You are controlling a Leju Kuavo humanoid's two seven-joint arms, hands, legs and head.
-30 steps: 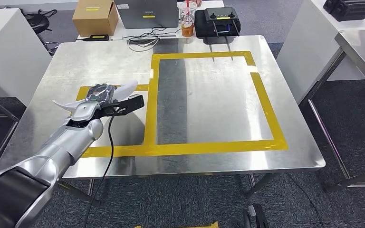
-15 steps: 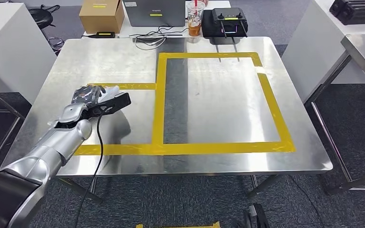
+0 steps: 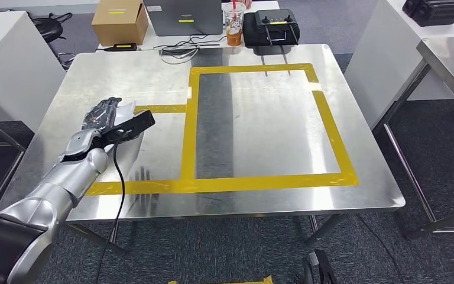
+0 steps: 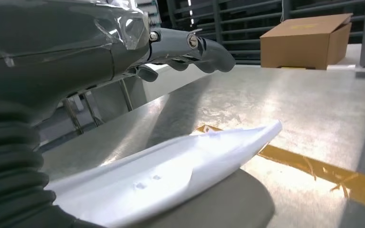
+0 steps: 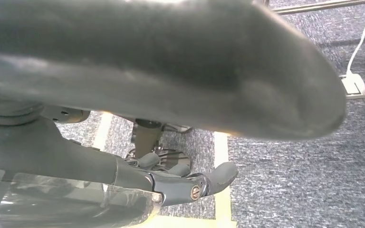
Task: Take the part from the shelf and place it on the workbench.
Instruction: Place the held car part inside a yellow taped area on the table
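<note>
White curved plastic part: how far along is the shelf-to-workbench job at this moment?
Done: the white curved plastic part is off the shelf, over the steel workbench. In hand: the left robot hand holds it near the yellow tape outline. Left: letting go and pulling the arm clear.

The left hand is over the left part of the bench, with the part in its fingers. The tape outline lies on the bench to the right of the fingers. Beyond the fingers, past the bench's far edge, stands the cardboard box. Right of the box, along the same far side, stand the laptop, the cup and the controller, in that order. The right hand hangs over the carpeted floor.
</note>
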